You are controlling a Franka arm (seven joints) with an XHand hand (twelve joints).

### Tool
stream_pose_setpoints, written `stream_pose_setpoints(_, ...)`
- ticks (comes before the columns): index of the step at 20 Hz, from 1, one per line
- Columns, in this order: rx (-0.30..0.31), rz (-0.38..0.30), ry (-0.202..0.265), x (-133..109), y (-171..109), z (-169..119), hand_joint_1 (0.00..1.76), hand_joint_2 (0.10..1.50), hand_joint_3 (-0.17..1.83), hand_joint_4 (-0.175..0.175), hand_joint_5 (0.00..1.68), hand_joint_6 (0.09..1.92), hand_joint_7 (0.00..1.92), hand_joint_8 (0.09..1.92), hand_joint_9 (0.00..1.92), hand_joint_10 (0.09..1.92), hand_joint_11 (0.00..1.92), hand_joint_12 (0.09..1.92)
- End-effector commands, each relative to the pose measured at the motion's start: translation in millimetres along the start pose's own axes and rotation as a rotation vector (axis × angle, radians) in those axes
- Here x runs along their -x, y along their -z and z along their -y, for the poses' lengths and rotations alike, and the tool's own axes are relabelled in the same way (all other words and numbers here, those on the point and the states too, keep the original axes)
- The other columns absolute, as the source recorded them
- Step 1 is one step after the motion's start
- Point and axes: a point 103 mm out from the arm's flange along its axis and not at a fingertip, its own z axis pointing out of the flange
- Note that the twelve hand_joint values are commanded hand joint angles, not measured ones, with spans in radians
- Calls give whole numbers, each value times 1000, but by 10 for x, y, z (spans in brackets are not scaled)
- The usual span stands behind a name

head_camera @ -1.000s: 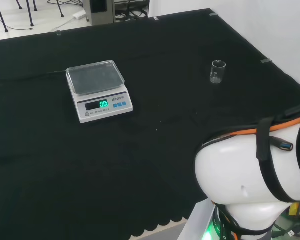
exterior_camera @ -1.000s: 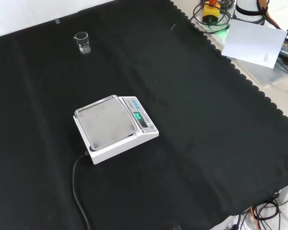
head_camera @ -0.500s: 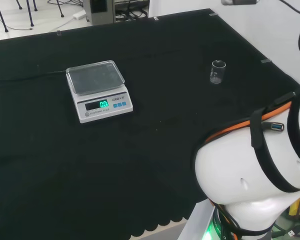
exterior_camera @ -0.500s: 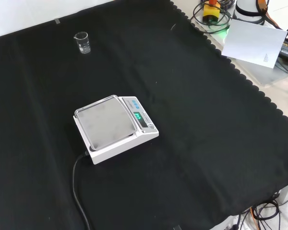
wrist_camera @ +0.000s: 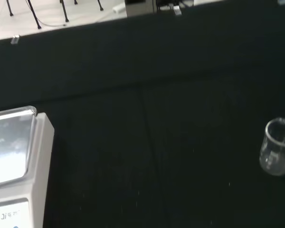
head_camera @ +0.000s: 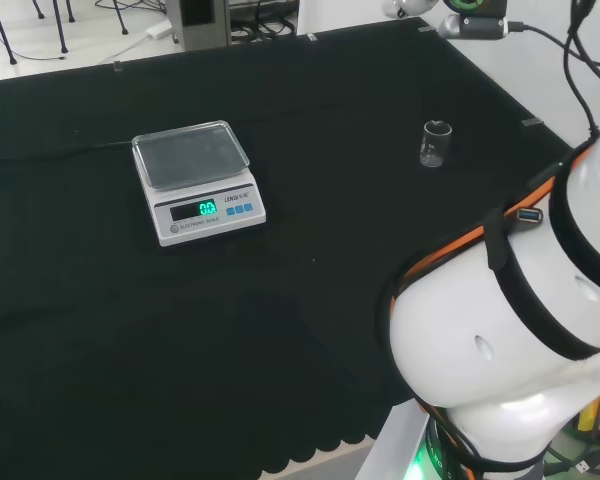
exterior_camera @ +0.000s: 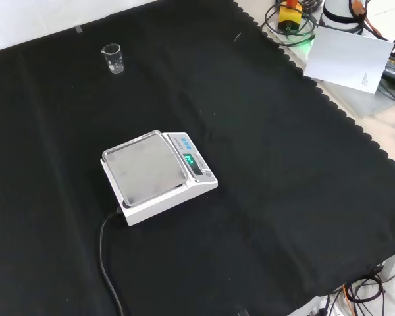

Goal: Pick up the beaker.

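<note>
Whether the hand is open or closed cannot be told from these views, and nothing is seen to be held by it. The arm's white links (head_camera: 525, 320), strapped with black bands and an orange cable, are seen at the right of the head view, well apart from the ware.

The beaker (head_camera: 435, 144) is found upright on the bench (head_camera: 330, 90), a small piece of clear glass; whether anything is in it cannot be told. In the head view it is placed to the right of the scale (head_camera: 197, 182) and well apart from it, near the far right edge of the black cloth. In the front view the beaker (exterior_camera: 112, 58) is seen near the top left, farther off than the scale (exterior_camera: 157, 175), which is set near the middle of the cloth with its display lit green and its pan bare. A black cable (exterior_camera: 106, 263) is led from the scale toward the near edge. In the wrist view the beaker (wrist_camera: 277, 153) and a corner of the scale (wrist_camera: 16, 161) are both shown, with bare cloth between them.
</note>
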Motion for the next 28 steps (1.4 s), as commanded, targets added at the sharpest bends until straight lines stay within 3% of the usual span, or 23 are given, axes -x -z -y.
stream_pose_setpoints(1, -48, -68, -43, 263, -288, -259, 787, 1175, -175, -88, 608, 831, 689, 773, 855, 744, 462, 1356)
stream_pose_setpoints(6, -96, -84, -70, 396, -523, -414, 792, 1177, -175, -90, 609, 838, 690, 774, 855, 746, 464, 1356)
stream_pose_setpoints(9, -96, -57, -91, 438, -703, -556, 797, 1179, -175, -91, 609, 842, 690, 775, 855, 747, 464, 1356)
stream_pose_setpoints(15, 82, -19, -153, 507, -883, -704, 810, 1181, -175, -94, 591, 865, 632, 806, 794, 791, 469, 1353)
stream_pose_setpoints(23, -18, -32, -199, 787, -1031, -1046, 815, 1183, -175, -94, 537, 886, 544, 849, 702, 846, 445, 1364)
stream_pose_setpoints(28, 9, -43, -211, 896, -980, -1059, 817, 1183, -175, -94, 530, 890, 531, 853, 693, 852, 439, 1366)
